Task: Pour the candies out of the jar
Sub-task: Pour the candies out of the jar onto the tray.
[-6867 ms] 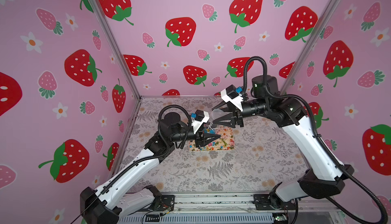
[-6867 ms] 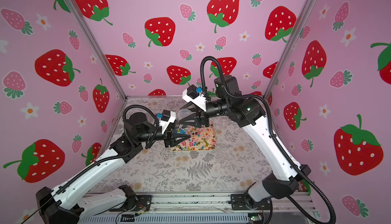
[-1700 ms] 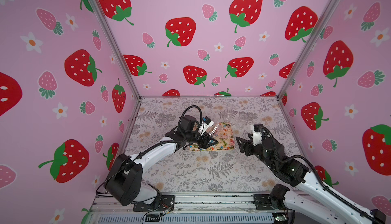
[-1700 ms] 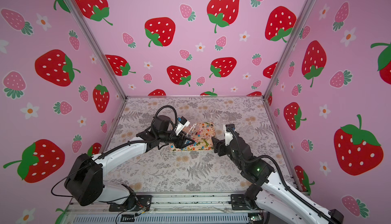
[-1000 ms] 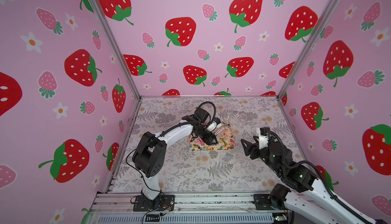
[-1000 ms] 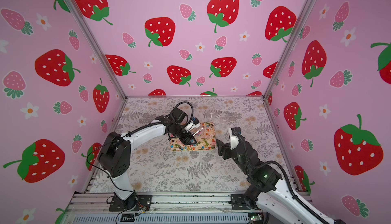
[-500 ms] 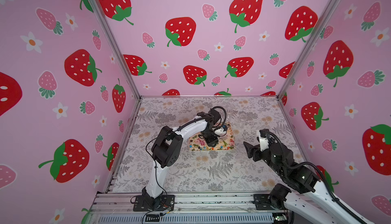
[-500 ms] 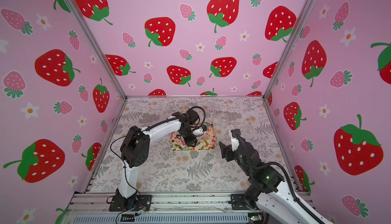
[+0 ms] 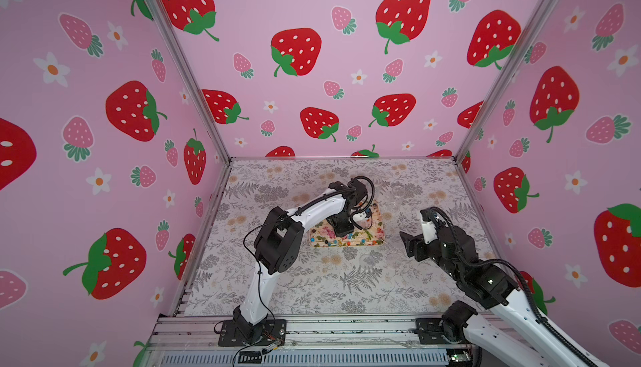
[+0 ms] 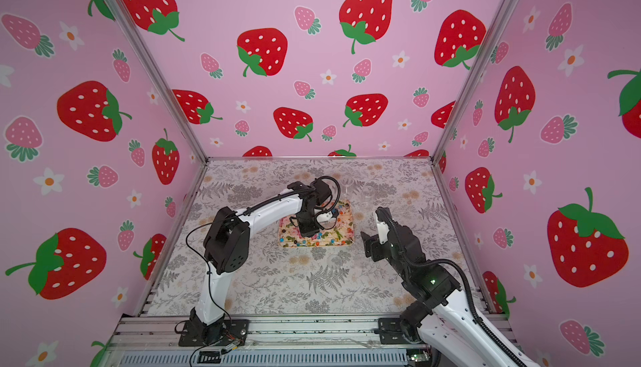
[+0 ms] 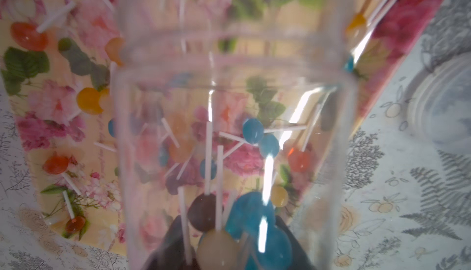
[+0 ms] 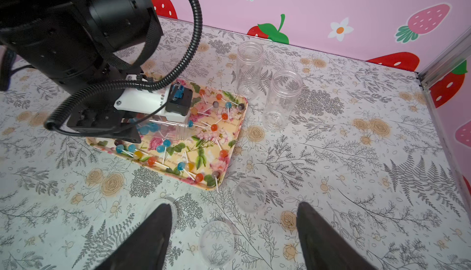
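Observation:
My left gripper point(image 12: 127, 128) is shut on the clear jar point(image 12: 168, 128), which lies on its side low over the floral tray point(image 12: 229, 133). In the left wrist view the jar point(image 11: 234, 103) fills the picture, and blue, brown and pale candies point(image 11: 252, 217) sit at its base end between my dark fingers point(image 11: 173, 243). Many candies point(image 12: 183, 165) lie scattered on the tray point(image 9: 319, 238). My right gripper point(image 12: 233, 206) hangs open and holds nothing, above the table right of the tray, in both top views point(image 9: 411, 244) point(image 10: 369, 245).
Two empty clear jars point(image 12: 249, 69) point(image 12: 283, 97) stand upright behind the tray's right end. Three clear lids lie flat on the table below my right gripper: point(image 12: 249, 196), point(image 12: 216, 243), and one partly behind a finger point(image 12: 175, 205). Pink walls close three sides.
The left arm has lowered the jar over the tray and turned its wrist over. The right arm has moved down and to the right and its jaws have widened slightly.

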`<state>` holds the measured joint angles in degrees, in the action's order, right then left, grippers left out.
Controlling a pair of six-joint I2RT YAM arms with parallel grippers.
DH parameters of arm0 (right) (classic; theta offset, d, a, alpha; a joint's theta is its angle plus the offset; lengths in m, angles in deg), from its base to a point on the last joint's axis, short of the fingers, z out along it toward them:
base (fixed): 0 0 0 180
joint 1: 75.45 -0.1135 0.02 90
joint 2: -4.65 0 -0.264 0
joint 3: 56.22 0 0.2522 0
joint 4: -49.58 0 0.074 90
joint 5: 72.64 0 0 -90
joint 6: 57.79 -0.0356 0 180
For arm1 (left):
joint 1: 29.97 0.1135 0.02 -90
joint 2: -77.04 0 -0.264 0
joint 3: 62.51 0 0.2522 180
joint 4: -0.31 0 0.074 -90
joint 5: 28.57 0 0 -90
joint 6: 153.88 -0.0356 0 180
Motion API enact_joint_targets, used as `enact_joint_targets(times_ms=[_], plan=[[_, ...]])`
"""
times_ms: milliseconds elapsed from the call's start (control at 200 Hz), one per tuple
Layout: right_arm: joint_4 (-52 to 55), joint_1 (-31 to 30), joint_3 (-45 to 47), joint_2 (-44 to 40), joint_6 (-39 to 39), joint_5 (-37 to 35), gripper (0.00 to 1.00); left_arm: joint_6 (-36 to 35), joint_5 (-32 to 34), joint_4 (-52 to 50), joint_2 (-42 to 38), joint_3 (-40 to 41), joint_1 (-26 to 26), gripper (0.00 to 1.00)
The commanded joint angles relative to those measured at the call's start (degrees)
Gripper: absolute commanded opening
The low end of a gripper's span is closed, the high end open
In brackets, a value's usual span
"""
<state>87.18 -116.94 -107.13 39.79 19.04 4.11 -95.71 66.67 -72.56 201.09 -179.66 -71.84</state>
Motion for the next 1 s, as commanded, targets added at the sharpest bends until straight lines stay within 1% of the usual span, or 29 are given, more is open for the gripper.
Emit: enact_joint_targets(times_ms=[0,190,355,425,490,690,825,996], plan=[[0.86,0.36,-1.17,-1.87,-0.01,1.44,0.79,-2.21,5.43,-2.48,1.60,-2.62,-0.52,0.46],[4.06,0.43,-2.22,-4.05,-0.52,2.06,0.79,-4.02,9.90,-1.71,1.75,-2.62,-1.41,0.47],[10.57,0.45,-5.92,-5.83,-0.41,2.70,0.79,-5.81,15.24,-1.14,3.35,-3.40,-2.54,0.47],[12.41,0.37,-6.62,-6.70,0.03,2.75,0.79,-6.06,16.22,-1.00,3.99,-3.73,-2.89,0.46],[13.05,0.43,-6.63,-7.64,0.49,3.11,0.79,-6.66,17.62,-0.83,4.52,-3.74,-3.24,0.46],[13.52,0.43,-6.99,-9.30,1.77,5.22,0.79,-9.68,26.38,0.77,4.47,-3.10,-4.97,0.46],[15.04,0.45,-7.90,-9.21,2.22,6.91,0.80,-9.93,28.24,1.10,3.66,-3.04,-5.84,0.46],[16.59,0.40,-8.42,-10.38,1.93,8.21,0.80,-12.45,33.08,2.57,3.09,-0.92,-6.53,0.47]])
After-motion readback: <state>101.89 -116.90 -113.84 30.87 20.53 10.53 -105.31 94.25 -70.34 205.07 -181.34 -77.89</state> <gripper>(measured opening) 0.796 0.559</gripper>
